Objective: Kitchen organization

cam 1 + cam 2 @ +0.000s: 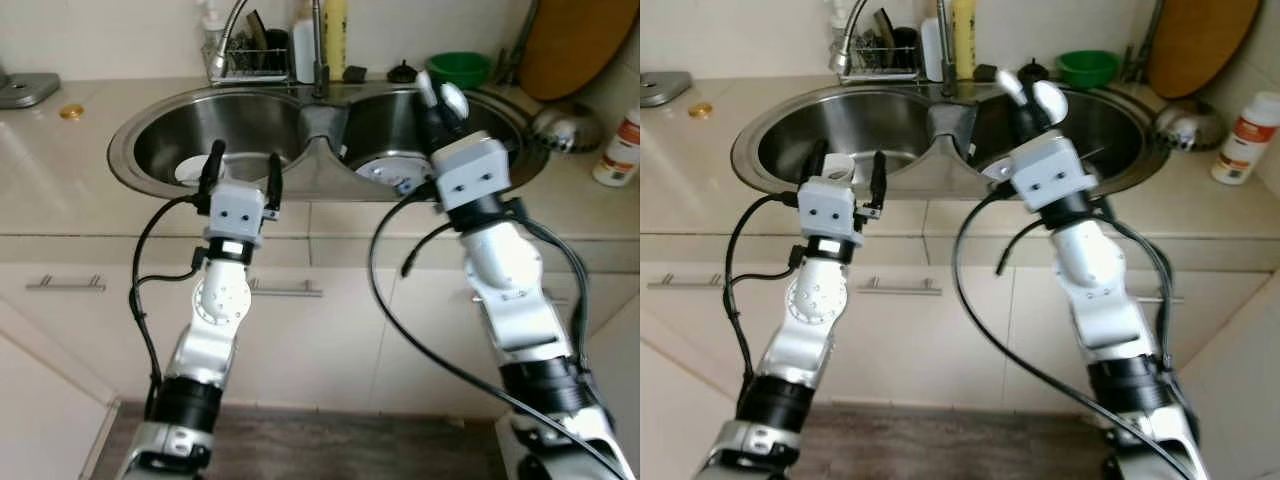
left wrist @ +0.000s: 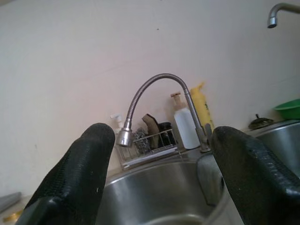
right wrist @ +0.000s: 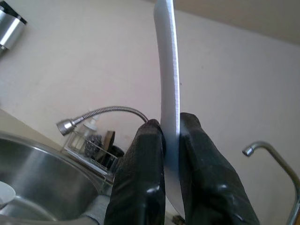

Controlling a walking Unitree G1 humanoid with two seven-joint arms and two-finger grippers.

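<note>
While right gripper (image 3: 171, 140) pinched a thin shiny metal blade-like utensil (image 3: 168, 70) upright above the double stainless steel sink (image 1: 250, 125) | left gripper (image 1: 240, 172) hung wide open, empty, at sink's front rim | white dish (image 1: 192, 170) just beyond it

Two sink basins (image 1: 215, 135); two faucets (image 2: 154, 101); one green bowl (image 1: 458, 68) — one orange-labeled bottle (image 1: 618, 150).

A thin, shiny metal utensil (image 3: 169, 89), seen edge-on in the right wrist view, is clamped between the two black fingers of the right gripper (image 3: 172, 140) and stands upright above them. From the head views its rounded silver end (image 1: 452, 101) is seen raised over the right basin of the double sink (image 1: 140, 170).
</note>
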